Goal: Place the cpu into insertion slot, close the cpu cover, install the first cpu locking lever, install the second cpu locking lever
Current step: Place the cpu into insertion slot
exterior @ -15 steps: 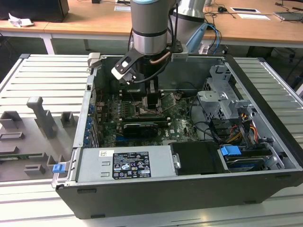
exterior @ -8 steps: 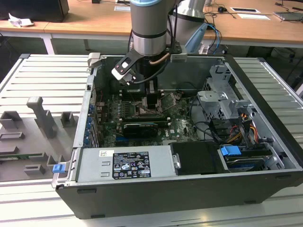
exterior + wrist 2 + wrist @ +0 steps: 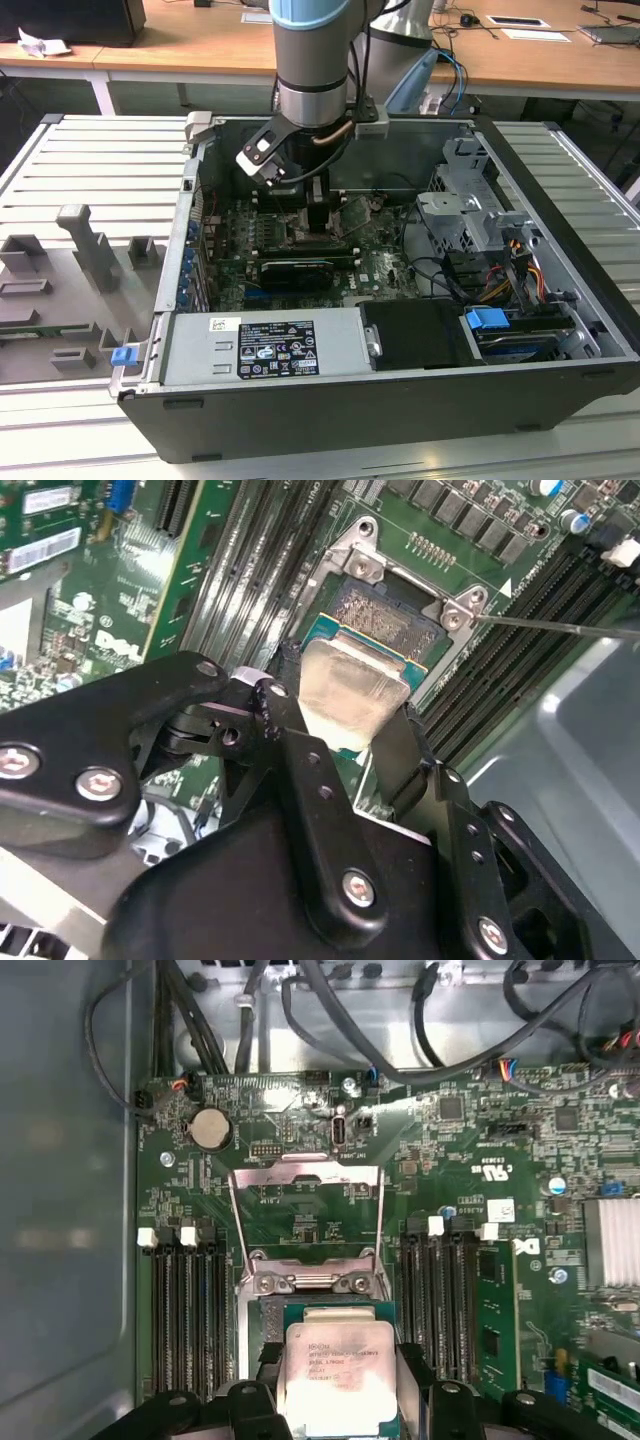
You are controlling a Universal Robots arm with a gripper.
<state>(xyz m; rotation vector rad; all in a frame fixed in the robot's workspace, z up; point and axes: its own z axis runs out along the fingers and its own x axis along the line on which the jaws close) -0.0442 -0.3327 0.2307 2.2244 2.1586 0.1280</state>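
**Computer case** [image 3: 400,415]: lies open on its side on a slatted table [image 3: 90,160]. A power supply [image 3: 265,345] sits along the case wall nearest the exterior camera. A drive cage [image 3: 470,205] stands at the exterior view's right.

**Motherboard** [image 3: 385,265]: green, and covers the case floor.

**Gripper** [image 3: 318,222]: we find it lowered into the case over the middle of the motherboard. In the second wrist view its black fingers [image 3: 412,750] are pressed against two opposite edges of the cpu [image 3: 350,685], so the claw is pinching the chip.

**Cpu** [image 3: 338,1370]: silvery top facing up, held level over the insertion slot [image 3: 385,615]. It covers the part of the slot nearer the gripper, while a field of gold contacts shows bare beyond the chip's far edge. We cannot tell whether the chip touches the slot.

**Cpu cover** [image 3: 305,1172]: open, swung back from its hinge at the slot's far edge, towards a coin cell [image 3: 210,1128].

**Memory slots** [image 3: 185,1310]: black banks flank the insertion slot on both sides.

**Thin silvery rod** [image 3: 560,628]: runs outward from one corner bracket of the slot.
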